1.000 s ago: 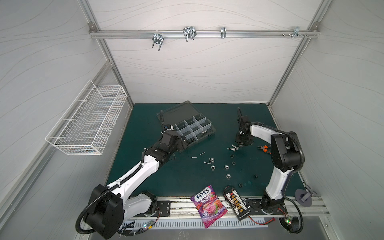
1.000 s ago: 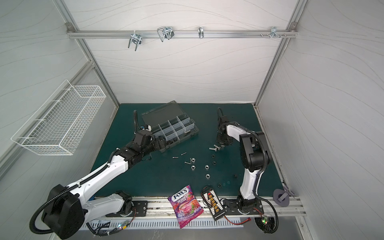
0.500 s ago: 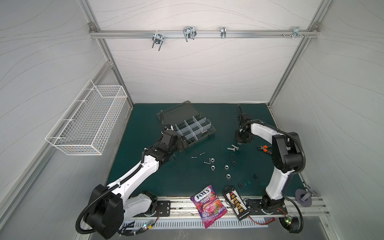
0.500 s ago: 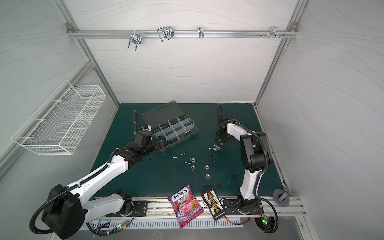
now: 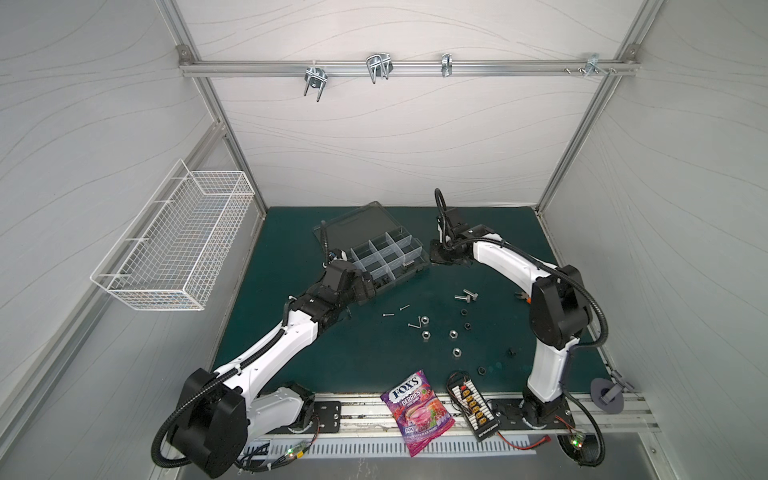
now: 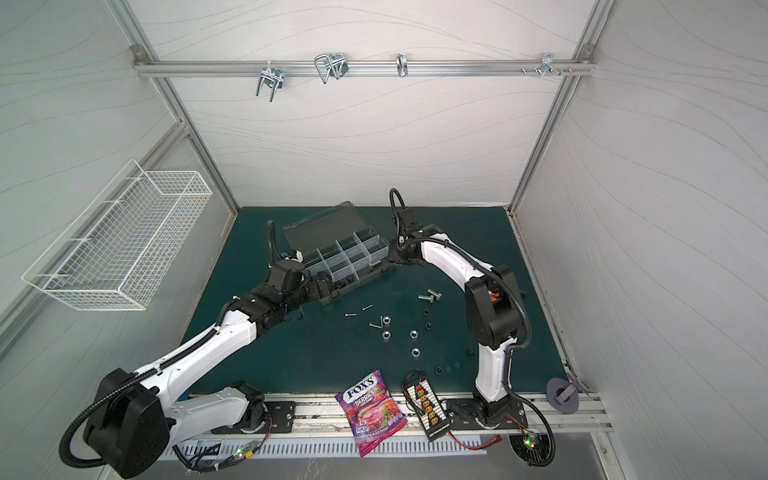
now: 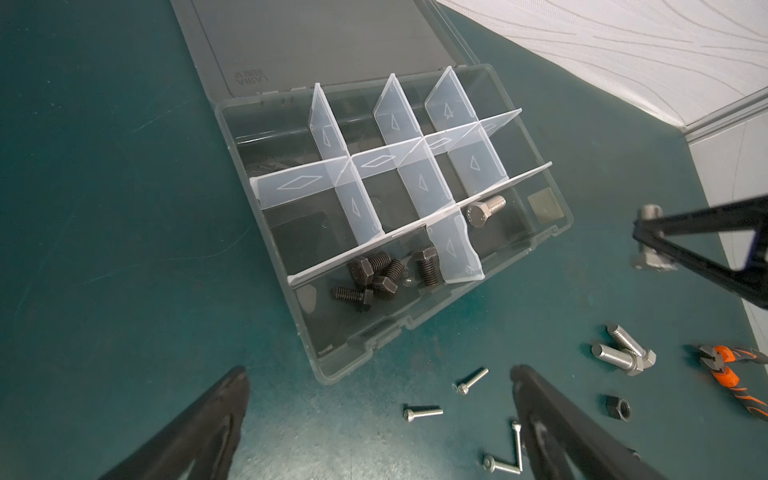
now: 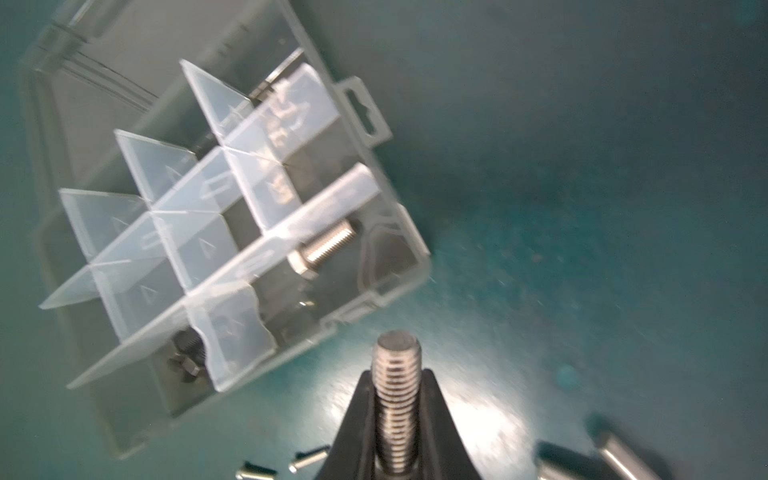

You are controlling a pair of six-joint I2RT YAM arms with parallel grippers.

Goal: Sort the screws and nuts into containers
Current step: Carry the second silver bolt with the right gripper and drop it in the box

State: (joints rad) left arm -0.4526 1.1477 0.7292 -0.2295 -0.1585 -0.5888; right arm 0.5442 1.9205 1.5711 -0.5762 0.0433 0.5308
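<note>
Clenched in the right gripper [image 8: 397, 411]: a silver hex bolt [image 8: 397, 353], pinched across the threaded shank, thread end poking out past the jaws. Solid steel by the look: stiff, dense for its size, hard and slick against the pads, so likely to pivot or roll if pinched off-centre; best taken mid-shank, square to the threads, as here. Carried above the green mat [image 5: 282, 257], just beside the end wall of the organizer box [image 7: 309, 357], not yet over any compartment. Just beyond, inside the end compartment of the box's front row, a matching silver bolt [image 7: 484, 210]; next door, past a bowed divider [image 7: 453, 249], a heap of black bolts [image 7: 374, 278]. Probably bound for the silver one's compartment; thin upright dividers and the box rim in the way of a low approach, so better released from above. At the box's front corner, the left gripper [image 7: 379, 370], spread wide, grasping nothing. Farther out on the mat, loose: two more silver bolts [image 7: 623, 357], thin screws [image 7: 424, 411], silver nuts [image 5: 425, 335], black nuts [image 5: 467, 325], orange cutters [image 7: 727, 370]. Farthest off, at the table's front edge, a candy packet [image 5: 415, 409] and a connector board [image 5: 473, 409], well clear.
</note>
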